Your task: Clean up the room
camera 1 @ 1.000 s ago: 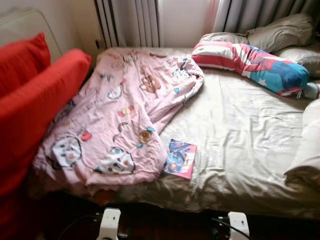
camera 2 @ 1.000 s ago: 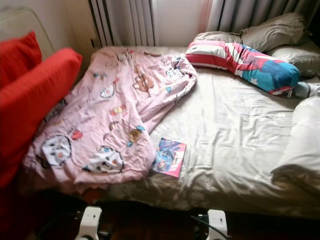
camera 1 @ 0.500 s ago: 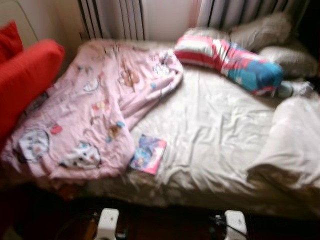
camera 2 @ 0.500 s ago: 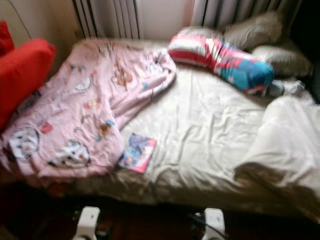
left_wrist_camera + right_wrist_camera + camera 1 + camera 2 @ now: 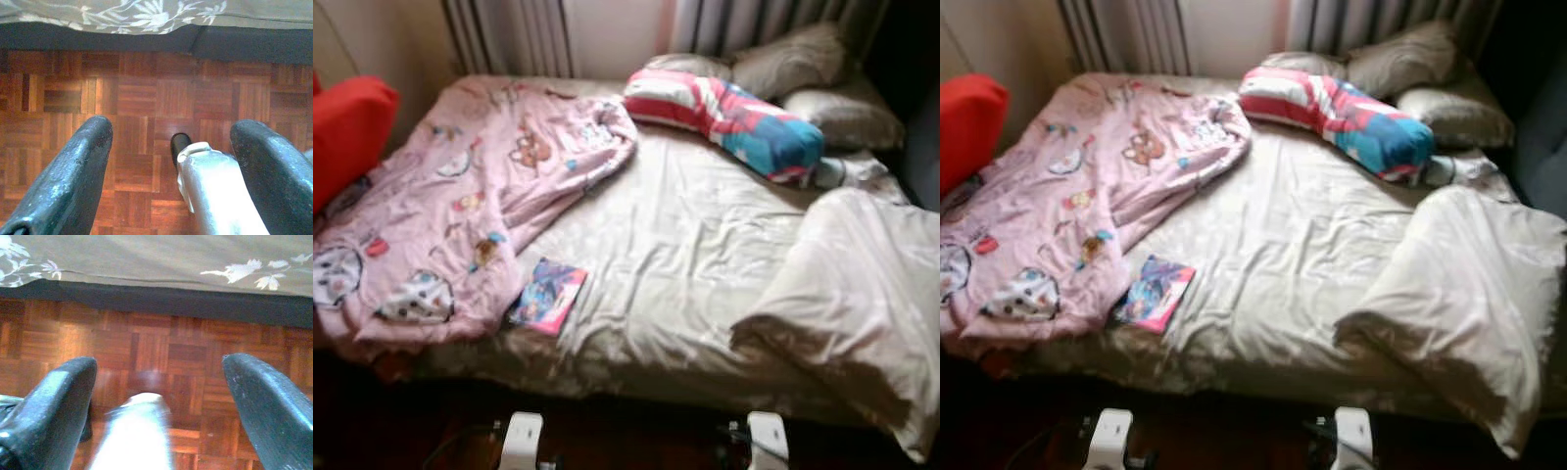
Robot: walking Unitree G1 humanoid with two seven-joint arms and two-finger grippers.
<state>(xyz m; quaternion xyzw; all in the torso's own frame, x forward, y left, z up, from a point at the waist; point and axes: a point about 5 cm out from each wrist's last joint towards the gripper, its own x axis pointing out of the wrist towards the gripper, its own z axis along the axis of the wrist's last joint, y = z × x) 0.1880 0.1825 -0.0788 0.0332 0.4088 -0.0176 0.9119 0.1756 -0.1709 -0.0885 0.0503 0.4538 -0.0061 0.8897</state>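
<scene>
Both arms hang idle at the robot's sides above a parquet floor [image 5: 146,98]. The left gripper [image 5: 171,161] has its two black fingers spread wide apart with nothing between them, pointed down at the floor beside the hanging edge of a floral-print bed sheet [image 5: 146,12]. The right gripper [image 5: 156,396] is likewise spread wide and holds nothing, aimed at the same parquet below the sheet edge. In the head views, two white parts of the robot's body show at the near edge, just in front of the bed [image 5: 666,264], which is covered with a wrinkled beige sheet. Near the front edge of the bed, toward the robot's left, a colourful book [image 5: 546,296] lies flat on the sheet, its left side touching the hem of a pink cartoon-print blanket [image 5: 440,215]. The blanket is spread loosely over the left part of the bed and runs back to the far edge. On the right front part of the bed lies a bunched cream duvet [image 5: 852,294], hanging partly over the near corner. At the far left, a red cushion [image 5: 347,132] sits beside the blanket. Farther back, a long bolster pillow [image 5: 724,113] in red, white and blue lies across the bed, with three grey-beige pillows [image 5: 793,64] behind it. Striped curtains [image 5: 509,34] hang along the wall beyond the bed.
</scene>
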